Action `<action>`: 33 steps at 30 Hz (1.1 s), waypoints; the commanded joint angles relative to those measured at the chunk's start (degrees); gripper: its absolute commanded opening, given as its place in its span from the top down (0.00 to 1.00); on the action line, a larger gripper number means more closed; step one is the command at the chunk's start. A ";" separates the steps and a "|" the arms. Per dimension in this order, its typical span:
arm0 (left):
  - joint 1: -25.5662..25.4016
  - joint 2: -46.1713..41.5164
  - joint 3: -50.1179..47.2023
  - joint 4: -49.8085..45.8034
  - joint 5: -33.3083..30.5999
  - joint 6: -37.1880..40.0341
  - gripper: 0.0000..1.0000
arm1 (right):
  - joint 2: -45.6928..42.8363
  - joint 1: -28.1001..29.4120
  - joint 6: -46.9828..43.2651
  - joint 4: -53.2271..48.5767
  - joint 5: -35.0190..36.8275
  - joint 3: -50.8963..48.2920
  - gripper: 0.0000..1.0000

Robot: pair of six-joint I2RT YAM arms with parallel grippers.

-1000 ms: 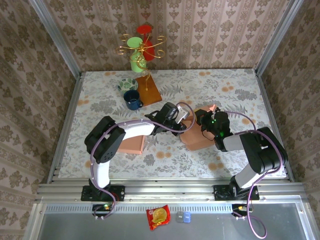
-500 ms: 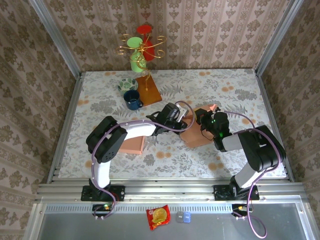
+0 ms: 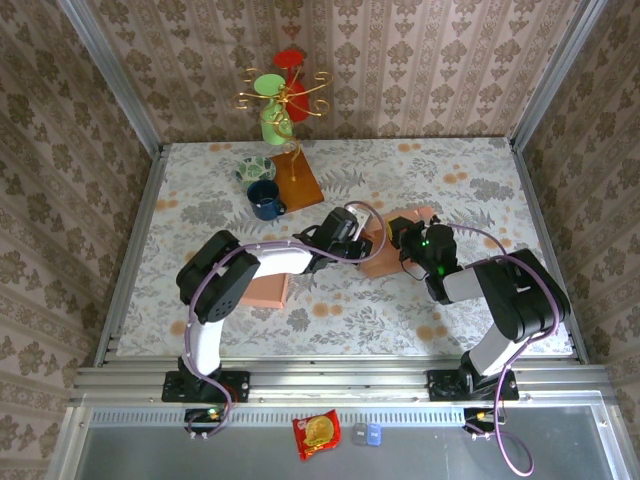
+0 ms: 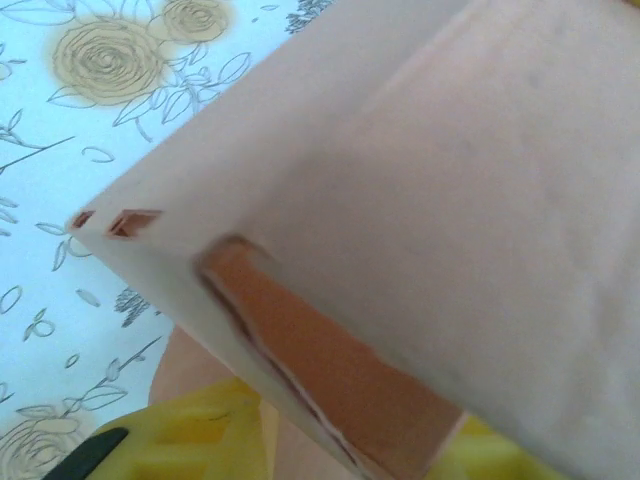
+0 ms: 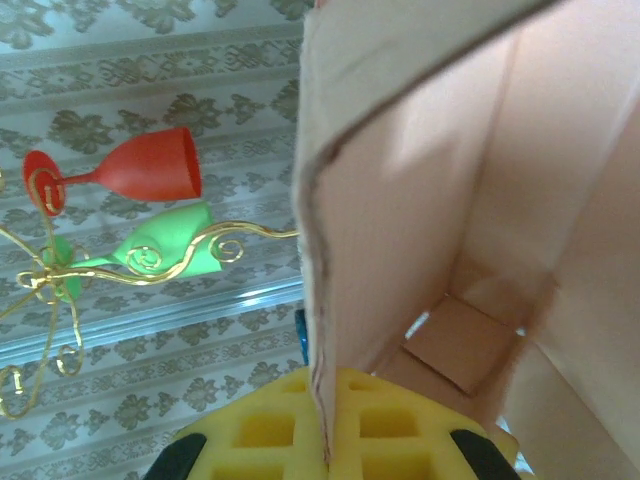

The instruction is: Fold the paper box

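Right gripper (image 3: 404,240): clamped tight on one wall of the paper box (image 3: 380,262), the wall's edge running down between its yellow fingers (image 5: 260,430).
Left gripper (image 3: 366,238): hard against the box's opposite side. Whether it gripped or merely touched could not be told, as its pads were cut off at the lower edge of the wrist view, behind a blurred flap.
Box: between the two grippers, mid-table (image 3: 450,170). A second earlier it had reached slightly nearer the arm bases; its near edge now lay a little farther back.
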 commanded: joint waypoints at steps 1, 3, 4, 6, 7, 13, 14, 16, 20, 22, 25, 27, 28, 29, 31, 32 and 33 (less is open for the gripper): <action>1.07 -0.91 -1.12 4.85 -1.25 1.38 0.73 | -1.20 0.56 -0.82 -11.80 -1.75 1.11 1.00; 1.07 -1.78 -1.47 4.93 0.09 2.10 0.74 | -3.05 0.55 -1.53 -16.17 -1.19 2.35 1.00; 0.97 -2.36 -1.66 4.79 0.86 2.48 0.74 | -4.41 0.69 -1.55 -19.06 -0.77 2.85 1.00; 0.44 -4.06 -2.52 3.85 1.88 3.30 0.72 | -8.05 1.02 -1.50 -24.12 0.75 3.39 1.00; 0.03 -5.45 -3.34 3.53 2.15 3.69 0.70 | -10.62 1.22 -1.74 -28.65 1.58 3.87 1.00; -1.78 -18.32 -12.23 0.83 7.24 2.89 0.65 | -25.20 1.57 -3.26 -51.21 5.55 7.35 1.00; -2.03 -21.39 -13.81 -0.58 7.99 2.60 0.62 | -27.39 1.72 -3.17 -55.00 6.04 8.03 1.00; -2.25 -27.41 -16.94 -2.80 9.71 2.30 0.60 | -31.13 1.72 -2.88 -63.86 6.68 10.33 1.00; -1.81 -38.51 -20.21 -8.80 10.81 2.26 0.59 | -34.82 2.17 -1.33 -76.01 7.20 14.09 1.00; -0.46 -40.98 -20.36 -11.16 11.00 2.31 0.58 | -33.99 2.42 0.47 -74.75 7.26 13.89 1.00; 2.91 -40.37 -20.09 -11.64 13.04 1.31 0.60 | -29.36 2.53 1.15 -67.92 6.90 13.61 1.00; 4.31 -37.77 -19.23 -12.08 13.93 1.43 0.60 | -25.84 2.55 1.20 -62.24 6.77 13.91 1.00; 4.64 -36.06 -18.66 -12.14 14.38 2.04 0.61 | -24.15 2.60 0.86 -59.50 6.82 14.22 1.00; 4.71 -34.59 -18.52 -11.92 14.06 2.71 0.61 | -22.41 2.56 0.23 -55.93 6.86 14.27 1.00; 4.87 -31.75 -18.60 -9.83 13.21 3.06 0.62 | -19.88 2.36 -2.03 -50.07 6.41 14.12 1.00; 5.00 -30.19 -19.06 -7.80 13.02 3.04 0.62 | -18.74 2.21 -3.26 -46.47 6.00 13.54 1.00; 5.15 -28.87 -19.09 -6.47 12.55 2.77 0.62 | -17.90 2.07 -3.77 -44.08 5.70 12.72 1.00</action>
